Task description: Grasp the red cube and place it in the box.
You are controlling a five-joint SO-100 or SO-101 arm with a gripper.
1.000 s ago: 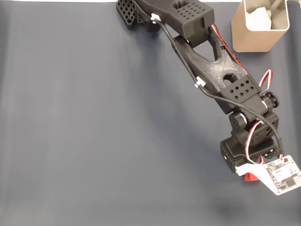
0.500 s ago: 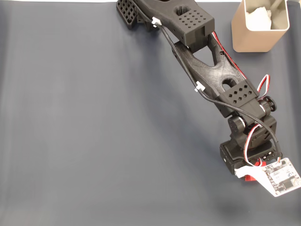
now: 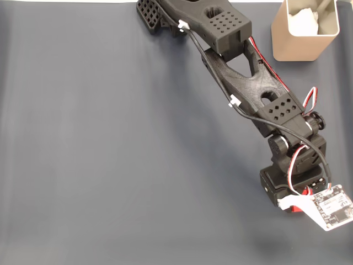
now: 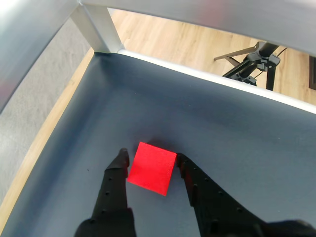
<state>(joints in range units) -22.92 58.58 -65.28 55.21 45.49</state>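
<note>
The red cube (image 4: 152, 168) rests on the dark mat between my two black fingers. My gripper (image 4: 152, 156) is open around the red cube, with one finger on each side. In the fixed view only a red sliver of the cube (image 3: 298, 208) shows under the wrist's white circuit board (image 3: 329, 206), near the mat's lower right. The box (image 3: 295, 48) is a tan container at the top right corner, far from the gripper, with something white inside it.
My black arm (image 3: 248, 83) stretches diagonally from the top centre down to the lower right. In the wrist view the mat's edge and a metal frame leg (image 4: 101, 29) lie ahead, with wooden floor and a tripod (image 4: 252, 64) beyond.
The wrist has shifted slightly down and to the right over the cube. Less of the red cube shows under the circuit board than a second ago.
</note>
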